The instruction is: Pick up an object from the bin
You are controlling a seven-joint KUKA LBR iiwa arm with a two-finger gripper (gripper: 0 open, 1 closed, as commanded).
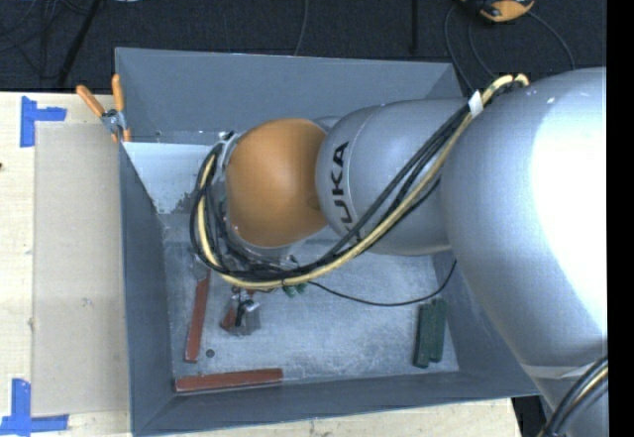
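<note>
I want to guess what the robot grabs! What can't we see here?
1. End effector, camera view: mostly hidden by the orange cover and cables; whether it holds anything is unclear.
2. Bin floor, camera view: the arm covers its middle and right.
3. Green bit beside the cables: too small to name.

Bin (297, 88): loose items on floor; arm enters from right.
Arm (416, 177): covers right and centre of bin; wrist over left-centre floor.
Gripper (241, 314): below wrist, over left-front floor, just right of left strip.
Left strip (196, 321): near left wall, lying front to back, slightly slanted; front end near front strip, apart from it.
Front strip (228, 381): along front wall, left corner, lying crosswise.
Block (429, 334): front-right floor, well apart from both strips.
</note>
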